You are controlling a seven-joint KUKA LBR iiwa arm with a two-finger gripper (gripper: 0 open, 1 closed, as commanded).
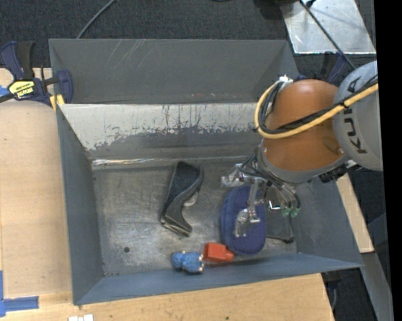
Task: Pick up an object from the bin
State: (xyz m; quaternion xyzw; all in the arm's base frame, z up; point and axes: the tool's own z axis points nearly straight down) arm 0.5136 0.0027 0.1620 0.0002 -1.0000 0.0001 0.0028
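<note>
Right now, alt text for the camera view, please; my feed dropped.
The gripper hangs over a blue oval thing at the view's lower right of the bin. A dark curved thing lies mid-floor to its left; a small blue toy and an orange-red piece sit by the near wall.

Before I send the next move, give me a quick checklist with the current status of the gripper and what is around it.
1. Gripper over a thing: ok, above the blue oval object at the bin's right front.
2. Hold on the blue oval object: cannot tell.
3. Target free of neighbours: not ok, the red-orange block lies close against its front-left edge.
4. Dark curved handle-shaped object out of the way: ok, apart to the left.
5. Small blue toy out of the way: ok, beyond the block, by the front wall.
6. Room to the bin's right wall: cannot tell.
</note>
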